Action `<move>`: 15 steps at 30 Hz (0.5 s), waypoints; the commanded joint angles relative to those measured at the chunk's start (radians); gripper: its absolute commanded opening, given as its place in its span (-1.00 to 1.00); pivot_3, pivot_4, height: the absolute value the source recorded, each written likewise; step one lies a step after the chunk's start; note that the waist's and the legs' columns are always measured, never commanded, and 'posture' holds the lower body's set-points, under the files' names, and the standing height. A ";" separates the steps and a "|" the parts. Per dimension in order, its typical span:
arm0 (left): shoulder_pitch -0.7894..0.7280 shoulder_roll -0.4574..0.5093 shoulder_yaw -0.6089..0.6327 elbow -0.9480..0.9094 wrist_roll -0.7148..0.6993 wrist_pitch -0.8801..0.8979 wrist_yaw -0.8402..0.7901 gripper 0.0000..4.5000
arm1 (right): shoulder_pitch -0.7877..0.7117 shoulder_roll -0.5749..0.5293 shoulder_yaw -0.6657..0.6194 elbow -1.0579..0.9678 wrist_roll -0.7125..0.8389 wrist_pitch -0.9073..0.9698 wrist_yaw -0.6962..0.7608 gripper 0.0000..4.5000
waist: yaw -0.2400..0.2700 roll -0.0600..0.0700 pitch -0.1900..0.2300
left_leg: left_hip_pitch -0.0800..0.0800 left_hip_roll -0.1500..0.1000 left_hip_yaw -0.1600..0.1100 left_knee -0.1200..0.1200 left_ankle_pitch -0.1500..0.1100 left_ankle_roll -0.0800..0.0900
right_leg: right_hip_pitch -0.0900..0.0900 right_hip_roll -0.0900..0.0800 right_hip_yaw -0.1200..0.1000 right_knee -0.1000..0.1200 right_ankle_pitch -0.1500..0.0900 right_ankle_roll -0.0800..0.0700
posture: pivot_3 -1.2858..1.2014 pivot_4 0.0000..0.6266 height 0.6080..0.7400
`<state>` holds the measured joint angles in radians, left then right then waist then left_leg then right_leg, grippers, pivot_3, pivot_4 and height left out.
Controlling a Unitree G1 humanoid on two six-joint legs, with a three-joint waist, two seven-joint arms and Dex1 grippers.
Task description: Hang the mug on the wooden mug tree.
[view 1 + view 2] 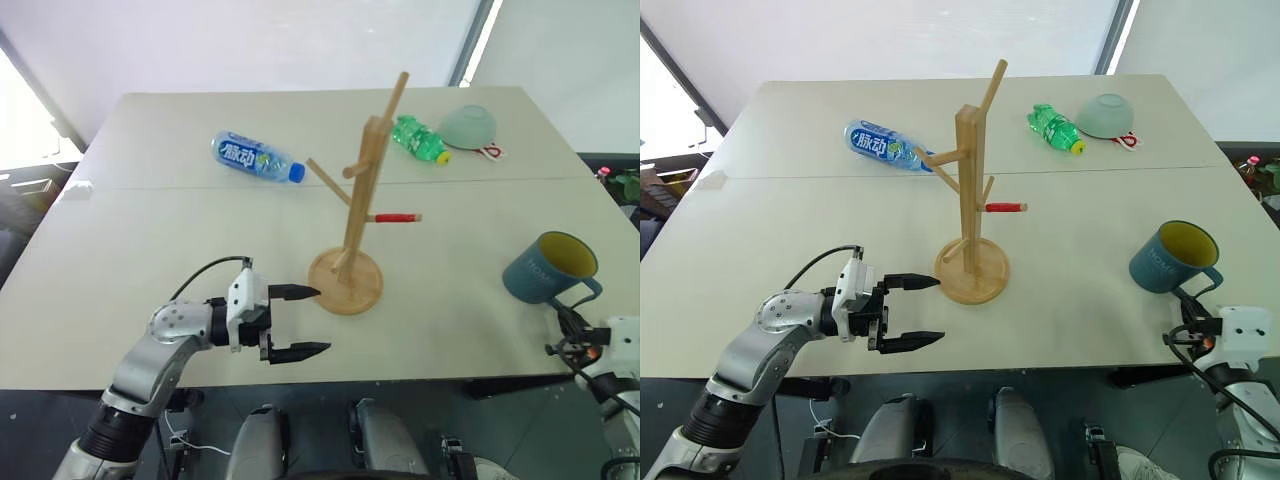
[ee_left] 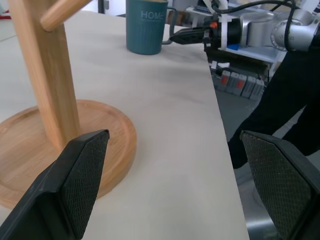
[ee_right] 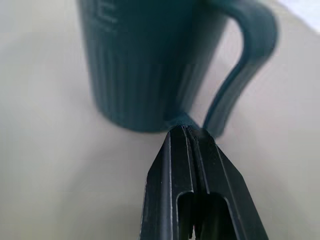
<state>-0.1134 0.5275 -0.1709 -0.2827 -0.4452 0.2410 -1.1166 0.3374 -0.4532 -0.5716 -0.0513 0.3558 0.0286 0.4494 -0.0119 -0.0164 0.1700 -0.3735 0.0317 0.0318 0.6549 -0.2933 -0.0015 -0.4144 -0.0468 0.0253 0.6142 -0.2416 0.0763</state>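
While the teal mug (image 1: 549, 267) is upright near the table's (image 1: 150, 230) right front edge, well apart from the wooden mug tree (image 1: 358, 215), the right gripper (image 3: 186, 131) is pressed together at its handle base, seemingly pinching nothing. The left gripper (image 1: 301, 322) is spread wide beside the tree's base.

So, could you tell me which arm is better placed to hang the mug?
Right: the right gripper sits shut at the mug by its handle. The left gripper is open beside the wooden mug tree.
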 commanded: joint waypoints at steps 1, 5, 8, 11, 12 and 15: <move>-0.010 -0.005 0.003 -0.006 -0.001 -0.028 -0.001 1.00 | 0.028 -0.011 -0.019 -0.022 -0.007 -0.029 0.012 -0.98 | 0.000 0.001 0.000 | 0.000 0.000 0.000 0.000 0.000 0.000 | 0.000 0.000 0.000 0.000 0.000 0.000 | 0.03 -0.52 1.00; -0.015 -0.014 0.006 0.000 -0.009 -0.038 0.000 1.00 | 0.051 0.005 -0.029 -0.043 0.025 -0.021 0.017 -0.88 | 0.000 0.001 0.000 | 0.000 0.000 0.000 0.000 0.000 0.000 | 0.000 0.000 0.000 0.000 0.000 0.000 | 0.03 -0.52 1.00; -0.019 -0.016 0.012 -0.007 -0.026 -0.028 -0.004 1.00 | 0.049 0.017 -0.038 -0.053 0.033 -0.029 -0.005 -0.40 | 0.000 0.001 0.000 | 0.000 0.000 0.000 0.001 0.000 0.000 | 0.000 0.000 0.000 0.000 0.000 0.000 | 0.03 -0.52 1.00; -0.023 -0.014 0.016 -0.019 -0.044 -0.012 -0.005 1.00 | 0.039 0.018 -0.035 -0.055 0.025 -0.028 -0.025 0.27 | -0.001 0.001 -0.001 | 0.000 0.000 0.000 0.002 0.000 0.000 | 0.000 0.000 0.000 0.001 0.000 0.000 | 0.03 -0.52 1.00; -0.024 -0.013 0.017 -0.021 -0.047 -0.009 -0.005 1.00 | 0.031 0.018 -0.035 -0.052 0.025 -0.028 -0.035 0.27 | -0.001 0.001 -0.001 | 0.000 0.000 0.000 0.002 0.000 0.000 | 0.000 0.000 0.000 0.001 0.000 0.000 | 0.03 -0.52 1.00; -0.026 -0.013 0.015 -0.025 -0.048 -0.007 0.001 1.00 | 0.015 0.018 -0.038 -0.046 0.028 -0.026 -0.053 0.27 | -0.001 0.001 -0.001 | 0.000 0.000 0.000 0.002 0.000 0.000 | 0.001 0.000 0.000 0.001 0.000 0.000 | 0.03 -0.52 1.00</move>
<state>-0.1303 0.5121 -0.1727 -0.2748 -0.4714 0.2353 -1.1173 0.3562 -0.4365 -0.5737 -0.0615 0.3744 0.0177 0.4126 -0.0126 -0.0154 0.1694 -0.3736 0.0320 0.0314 0.6572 -0.2933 -0.0015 -0.4138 -0.0468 0.0253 0.6152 -0.2416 0.0762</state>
